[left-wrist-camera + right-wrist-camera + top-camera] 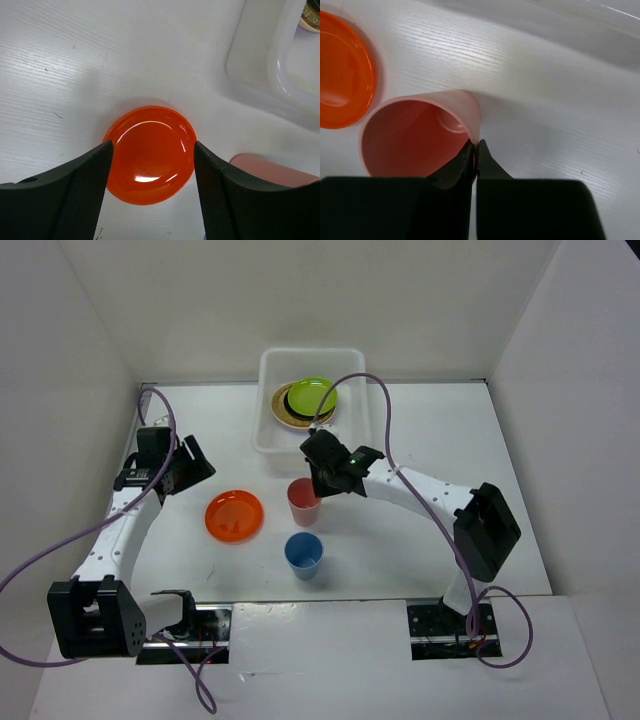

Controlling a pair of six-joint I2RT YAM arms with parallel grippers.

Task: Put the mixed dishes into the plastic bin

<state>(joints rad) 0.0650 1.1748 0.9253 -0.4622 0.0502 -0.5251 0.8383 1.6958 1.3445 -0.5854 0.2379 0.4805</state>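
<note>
- Right end effector point(476, 150) clamped on pink cup point(410, 135) rim, at 6 o'clock from plastic bin point(262, 430).
- Left end effector point(152, 147) apart, framing orange plate point(150, 160), 9 o'clock of that cup.
- Blue cup point(303, 553) upright at 6 o'clock.

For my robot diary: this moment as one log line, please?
right gripper: shut on pink plastic cup rim | left gripper: open, facing round orange plate

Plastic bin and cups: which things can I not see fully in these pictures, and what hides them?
- Black plate, top view: only a dark edge shows; the lime green plate covers it.
- Woven bamboo plate, top view: mostly under both plates.
- Pink cup, left wrist view: mostly hidden by the left gripper.
</note>
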